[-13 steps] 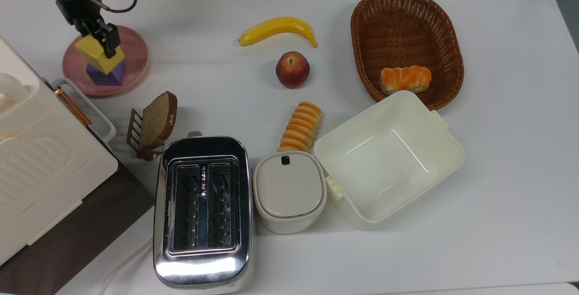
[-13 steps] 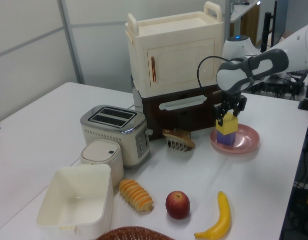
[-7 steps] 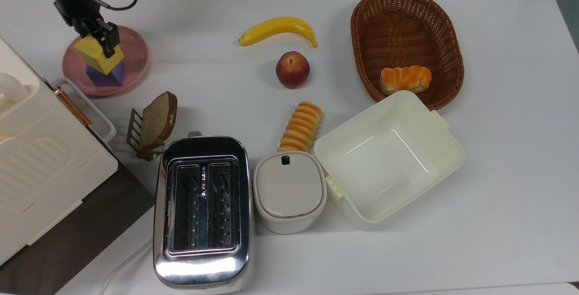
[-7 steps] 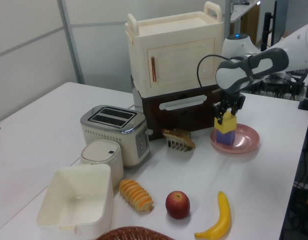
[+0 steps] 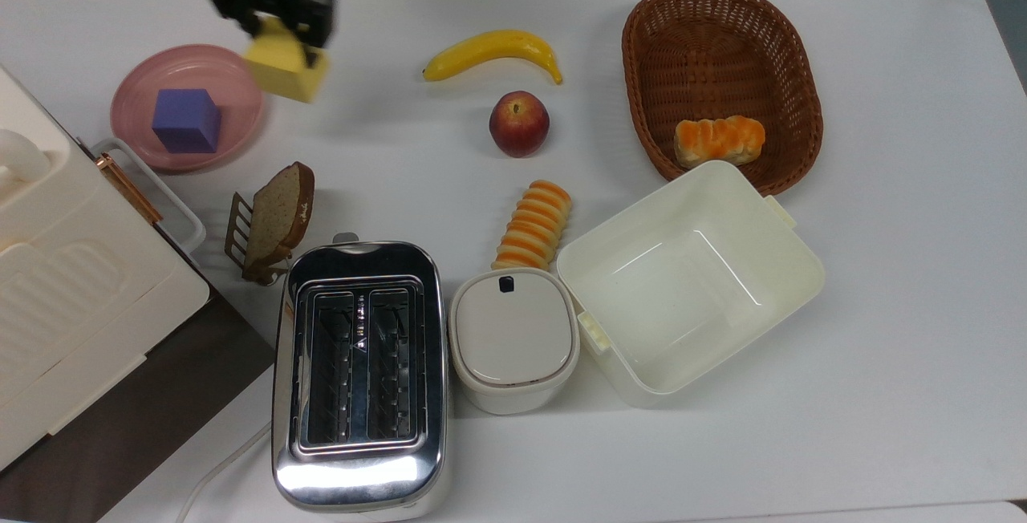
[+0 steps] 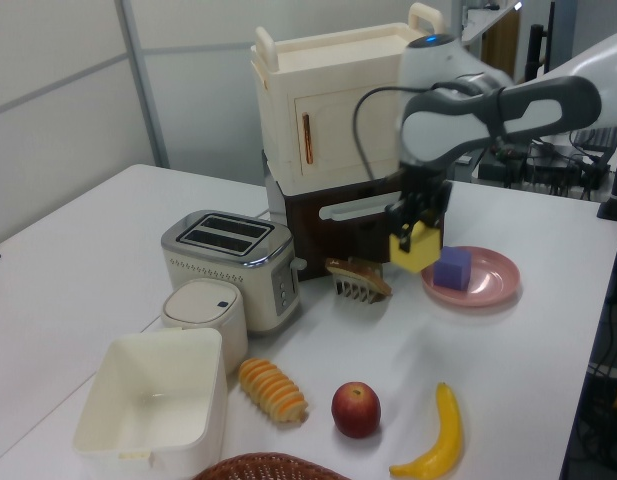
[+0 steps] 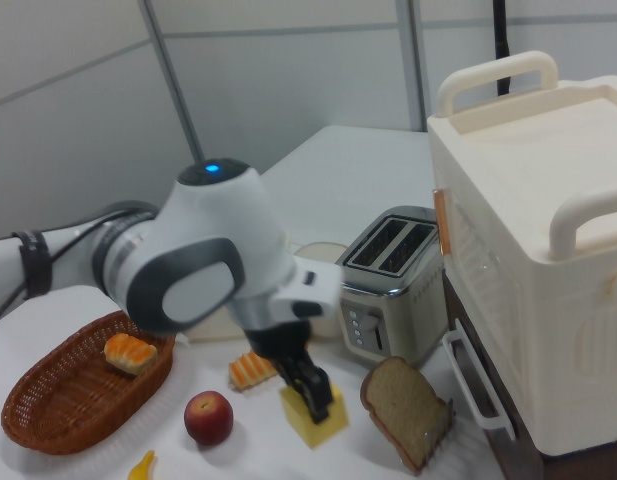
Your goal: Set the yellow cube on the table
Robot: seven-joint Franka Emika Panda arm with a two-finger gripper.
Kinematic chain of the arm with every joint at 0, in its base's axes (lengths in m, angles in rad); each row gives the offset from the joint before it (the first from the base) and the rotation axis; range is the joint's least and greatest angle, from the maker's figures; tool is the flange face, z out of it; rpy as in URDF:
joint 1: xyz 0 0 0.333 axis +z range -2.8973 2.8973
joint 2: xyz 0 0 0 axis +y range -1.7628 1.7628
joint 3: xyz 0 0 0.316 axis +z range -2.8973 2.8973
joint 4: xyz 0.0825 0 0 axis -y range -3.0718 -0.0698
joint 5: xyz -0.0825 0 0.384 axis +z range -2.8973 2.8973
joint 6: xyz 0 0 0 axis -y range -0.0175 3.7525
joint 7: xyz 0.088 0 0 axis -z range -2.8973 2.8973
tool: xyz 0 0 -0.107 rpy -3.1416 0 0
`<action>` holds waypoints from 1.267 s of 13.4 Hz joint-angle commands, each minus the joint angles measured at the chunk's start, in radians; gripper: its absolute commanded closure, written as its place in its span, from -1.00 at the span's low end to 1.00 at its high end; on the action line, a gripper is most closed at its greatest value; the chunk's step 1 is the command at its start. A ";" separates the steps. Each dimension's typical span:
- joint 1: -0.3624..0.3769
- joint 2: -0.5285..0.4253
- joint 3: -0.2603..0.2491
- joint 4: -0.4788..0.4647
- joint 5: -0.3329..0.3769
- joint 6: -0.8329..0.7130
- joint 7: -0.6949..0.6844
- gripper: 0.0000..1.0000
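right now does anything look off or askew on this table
Only the yellow cube: it hangs tilted in the pincer, off the pink plate and above the table. Nothing looks spilled or damaged.

The arm [image 7: 188, 270] is showing glossy white shells with dark grey panels between the joints. A small blue light is glowing on top of the rounded joint cover. A black cable [image 6: 373, 110] is looping out from the wrist and back toward it. A black band is ringing one white segment. The pincer [image 7: 310, 388] is showing black, blocky fingers [image 5: 317, 18].
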 commanded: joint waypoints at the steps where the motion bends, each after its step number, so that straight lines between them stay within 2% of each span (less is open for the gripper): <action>1: 0.022 -0.007 0.080 -0.022 -0.001 -0.027 0.046 0.90; 6: 0.079 0.070 0.086 -0.019 -0.028 -0.009 0.047 0.87; 8: 0.088 0.129 0.087 0.017 -0.042 0.005 0.047 0.87; 9: 0.091 0.148 0.087 0.037 -0.051 0.006 0.047 0.76; 10: 0.091 0.153 0.089 0.052 -0.051 0.008 0.049 0.49; 11: 0.091 0.151 0.089 0.051 -0.053 0.008 0.049 -0.57; 12: 0.091 0.151 0.089 0.051 -0.054 0.006 0.047 -1.00; 17: 0.088 0.142 0.087 0.054 -0.056 0.002 0.047 -1.00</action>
